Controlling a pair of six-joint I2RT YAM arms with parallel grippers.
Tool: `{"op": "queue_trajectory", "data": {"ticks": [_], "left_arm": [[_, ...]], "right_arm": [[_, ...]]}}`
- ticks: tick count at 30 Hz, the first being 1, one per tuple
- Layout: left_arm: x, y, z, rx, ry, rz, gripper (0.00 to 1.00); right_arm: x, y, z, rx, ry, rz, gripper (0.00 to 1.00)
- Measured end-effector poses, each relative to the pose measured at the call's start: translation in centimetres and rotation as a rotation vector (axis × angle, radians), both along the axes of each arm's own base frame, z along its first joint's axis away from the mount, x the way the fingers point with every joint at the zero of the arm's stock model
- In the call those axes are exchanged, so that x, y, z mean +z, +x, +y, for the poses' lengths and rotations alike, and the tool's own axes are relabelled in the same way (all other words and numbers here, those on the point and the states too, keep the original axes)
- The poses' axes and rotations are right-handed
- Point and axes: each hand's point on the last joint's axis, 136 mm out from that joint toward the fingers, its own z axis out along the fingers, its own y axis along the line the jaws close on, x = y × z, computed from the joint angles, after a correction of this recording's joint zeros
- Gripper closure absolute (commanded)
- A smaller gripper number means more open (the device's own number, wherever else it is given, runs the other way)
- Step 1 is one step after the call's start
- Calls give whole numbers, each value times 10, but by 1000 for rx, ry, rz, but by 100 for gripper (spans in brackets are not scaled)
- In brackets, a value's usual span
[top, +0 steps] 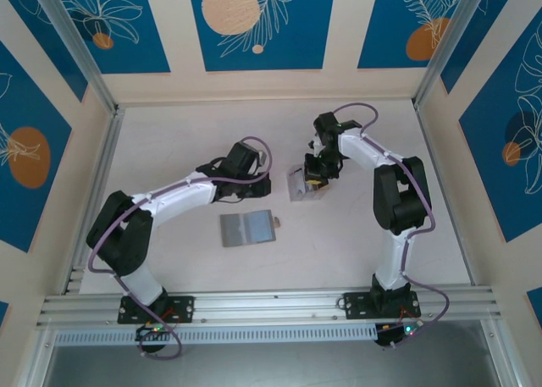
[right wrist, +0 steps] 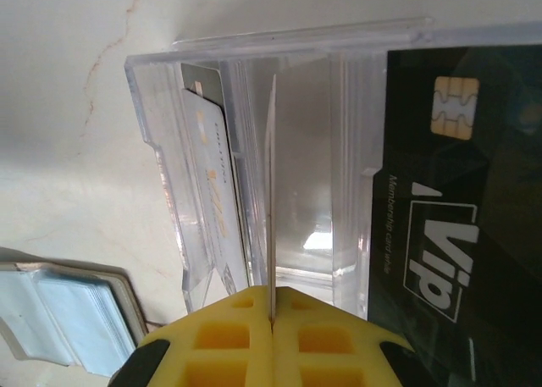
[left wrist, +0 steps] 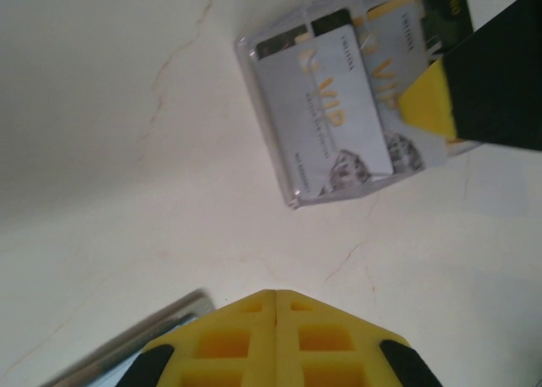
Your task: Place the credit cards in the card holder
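As the R claw (right wrist: 273, 319) stands: pads together, clamped on a pale card (right wrist: 271, 192); card seen edge-on, running straight out from the seam btwn pads.
Pale card: most of its length lies within the clear case (right wrist: 296, 44), btwn the ribs; far end near the case's back wall.
Clear case: transparent, ribbed, lying on the worktop (top: 169, 141) directly under R claw.
Other cards in case: black card (right wrist: 457, 192) w/ gold chip & "VIP" lettering on one side of the held card; white-grey cards (left wrist: 326, 107) w/ gold "VIP" on the other side, overlapping each other.
L claw (left wrist: 276, 319): pads closed tight along the seam, gripping nothing; over bare worktop, near the case but apart from it.
Card holder (top: 247, 229): grey, flat on worktop, crease down its middle; btwn the two arms, nearer the bases than the case, not touching it. One corner shows just beside L claw in left wrist view.
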Motion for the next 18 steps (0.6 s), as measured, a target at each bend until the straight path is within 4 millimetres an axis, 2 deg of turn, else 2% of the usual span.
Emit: {"op": "queue_trajectory", "data": {"ticks": [6, 15, 18], "left_arm": [[-1, 2, -4, -7, -5, 6, 100], [7, 5, -8, -11, -21, -4, 100], [6, 7, -10, -14, -22, -1, 100]], "right_arm": [[-1, -1, 15, 10, 70, 0, 100], [2, -20, 60, 88, 135, 6, 100], [2, -24, 67, 106, 140, 8, 92]]}}
